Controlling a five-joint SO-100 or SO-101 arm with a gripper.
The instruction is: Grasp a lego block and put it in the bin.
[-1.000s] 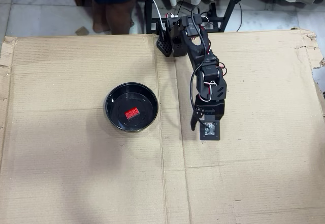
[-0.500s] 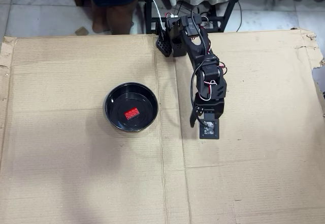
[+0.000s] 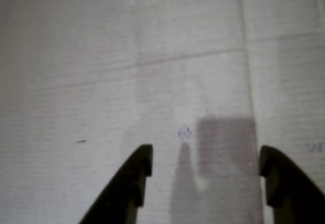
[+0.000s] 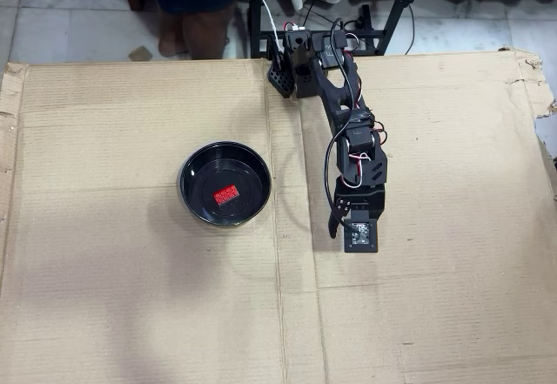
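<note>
While the end effector (image 4: 339, 232) gapes empty, the lego block (image 4: 227, 196) lies slightly tilted inside the bin (image 4: 193, 165)

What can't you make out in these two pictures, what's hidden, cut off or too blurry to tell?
- Wrist view: the gripper is open, but its finger bases run off the bottom edge; the bowl and brick lie outside the frame.
- Wrist view: a small mark on the cardboard is too blurred to read.
- Overhead view: the red brick in the black bowl is too small to count studs.
- Overhead view: the person is cut off by the top edge.
</note>
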